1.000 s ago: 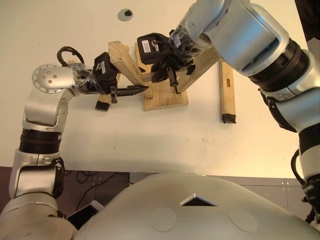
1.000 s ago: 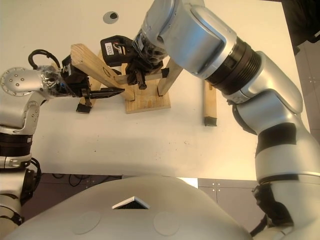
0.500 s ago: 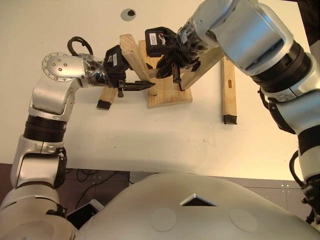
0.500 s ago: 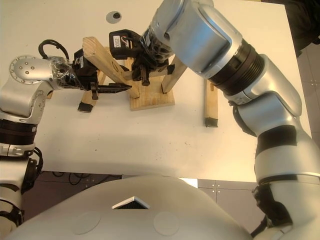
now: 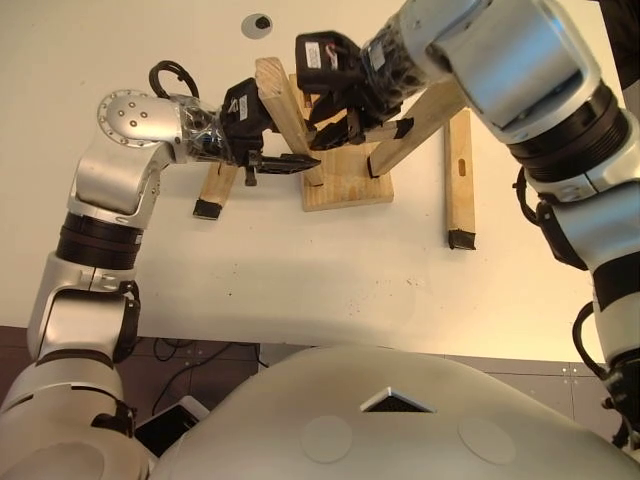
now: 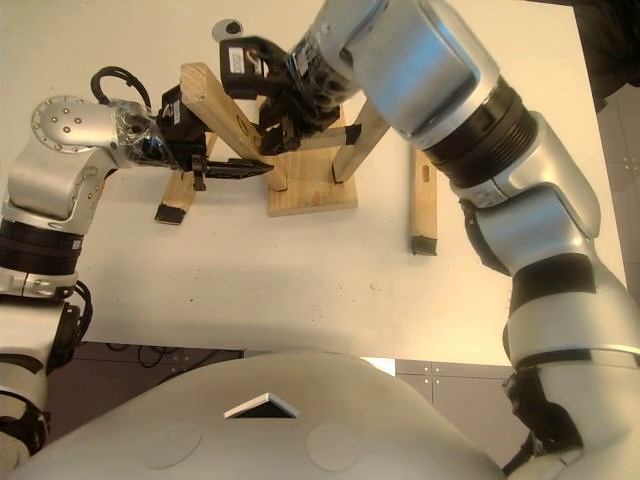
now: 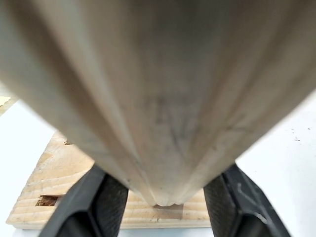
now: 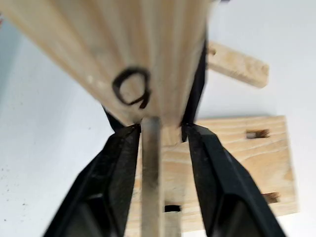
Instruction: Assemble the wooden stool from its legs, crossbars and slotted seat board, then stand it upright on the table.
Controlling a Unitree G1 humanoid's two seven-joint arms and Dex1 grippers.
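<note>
1. The left tool (image 5: 305, 160) is clenched on a pale, square-edged wooden leg (image 5: 283, 105), which tilts over the board.
2. The right tool (image 5: 345, 128) seems to be opening around a thin crossbar, though the view is too close to be sure.
3. The flat, slotted seat board (image 5: 350, 185) lies on the smooth white worktop (image 5: 300, 270). A loose leg (image 5: 460, 170) with a black foot lies near it on the right.
4. Since a second ago the left arm has pushed farther in, and the board has slid slightly toward the loose leg.
</note>
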